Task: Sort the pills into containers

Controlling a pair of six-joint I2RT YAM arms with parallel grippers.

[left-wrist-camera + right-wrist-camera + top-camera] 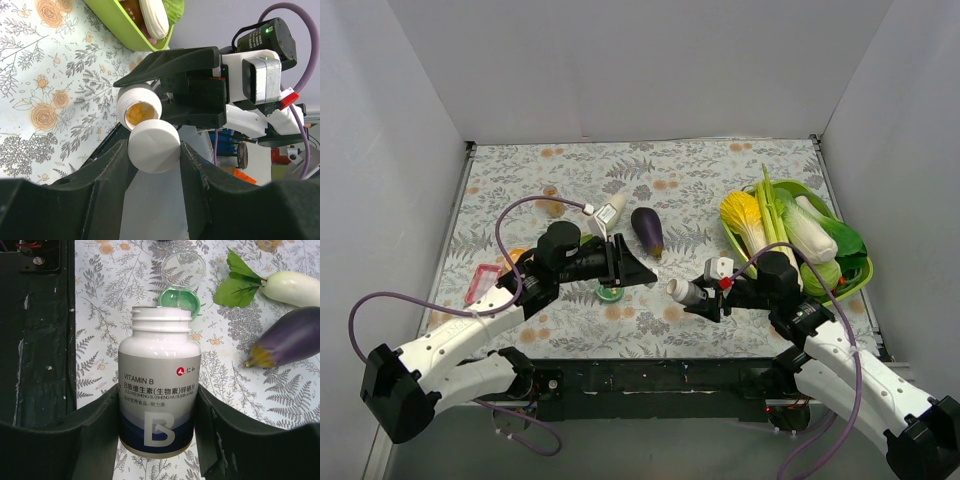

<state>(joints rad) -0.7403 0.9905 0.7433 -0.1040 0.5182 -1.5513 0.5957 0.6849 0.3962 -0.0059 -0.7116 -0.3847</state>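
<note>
Pills: yellow-orange, the ones I can see sit inside the white plastic vitamin B bottle and show through its open mouth in the left wrist view. Bottle is uncapped and roughly horizontal, mouth pointing toward the left arm. The right gripper is clamped on the bottle body, 1 finger on each side. The left gripper is closed on the white ribbed round cap, pinched between both fingers and held close to the bottle mouth. From the top view the 2 look slightly apart, but can't tell for sure. 1 of the containers is the small round translucent green dish, on the floral-print table cover just under the left gripper tip and left of the bottle mouth. In the right wrist view a clear round piece touches the dish's far edge. Can't tell what's in the dish. Beyond it lie a dark purple eggplant and a white elongated vegetable with a green leaf, near each other. The lime-green plastic tray of vegetables sits at the right edge, beside the right arm.
</note>
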